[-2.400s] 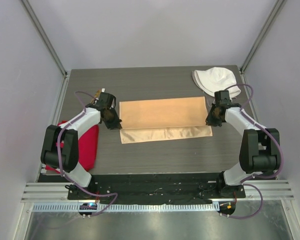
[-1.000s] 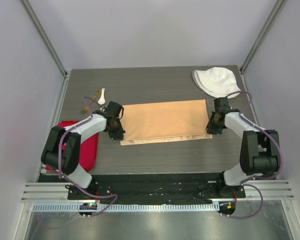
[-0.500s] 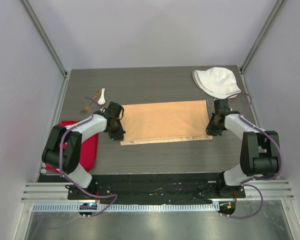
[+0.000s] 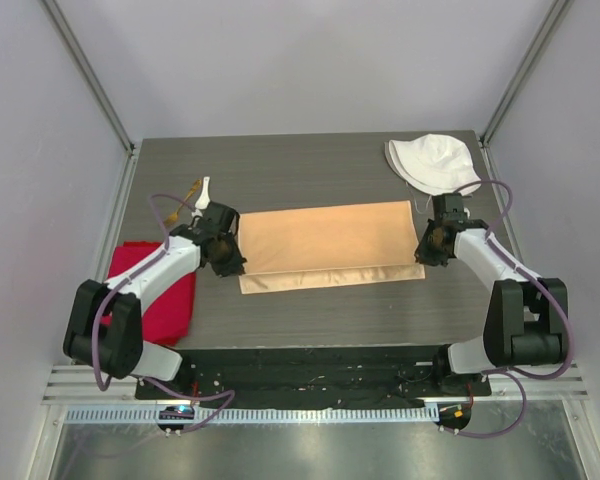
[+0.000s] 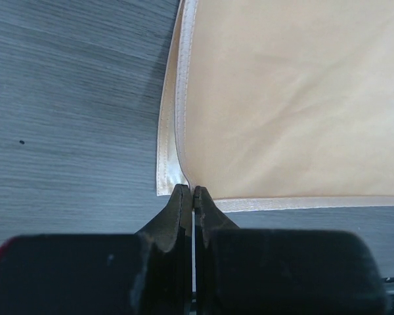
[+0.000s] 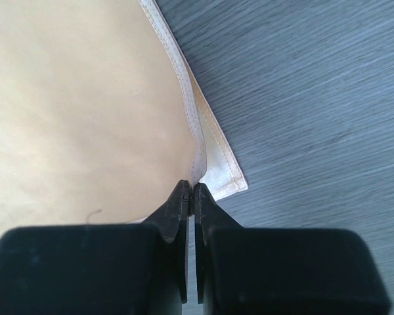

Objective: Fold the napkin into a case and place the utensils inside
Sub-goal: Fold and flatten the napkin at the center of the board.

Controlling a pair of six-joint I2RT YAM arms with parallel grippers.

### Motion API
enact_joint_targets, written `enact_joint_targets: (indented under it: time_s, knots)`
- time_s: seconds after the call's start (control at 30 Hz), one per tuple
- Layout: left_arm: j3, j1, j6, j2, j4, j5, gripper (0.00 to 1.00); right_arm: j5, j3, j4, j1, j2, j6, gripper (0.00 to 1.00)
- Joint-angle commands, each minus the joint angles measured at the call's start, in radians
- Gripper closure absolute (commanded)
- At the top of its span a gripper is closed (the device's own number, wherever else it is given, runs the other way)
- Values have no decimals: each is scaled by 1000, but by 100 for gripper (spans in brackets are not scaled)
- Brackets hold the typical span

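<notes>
**A:** Where is the napkin (image 4: 325, 240), and what have you got hold of?

**B:** It lies folded flat mid-table, with a paler strip showing along its near edge. My left gripper (image 5: 192, 191) and right gripper (image 6: 192, 187) are each pinched tight on a near corner of the upper layer, right at the hem.

**A:** How will it handle?

**B:** Thin, limp and a bit slick, I'd judge. The stitched hem is the surest hold. There's no label or writing I can read.
</notes>
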Motion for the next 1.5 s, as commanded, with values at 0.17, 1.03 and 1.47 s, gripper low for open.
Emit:
enact_joint_targets:
  time_s: [0.17, 1.03, 1.47]
  knots:
    - [-68, 4, -51, -53, -28, 41, 100, 25, -15, -30, -4, -30, 13, 99]
    - [10, -32, -56, -148, -103, 45, 100, 31, 5, -47, -4, -47, 15, 99]
    - [79, -32, -47, -221, -189, 25, 100, 17, 157, -180, -4, -146, 0, 99]
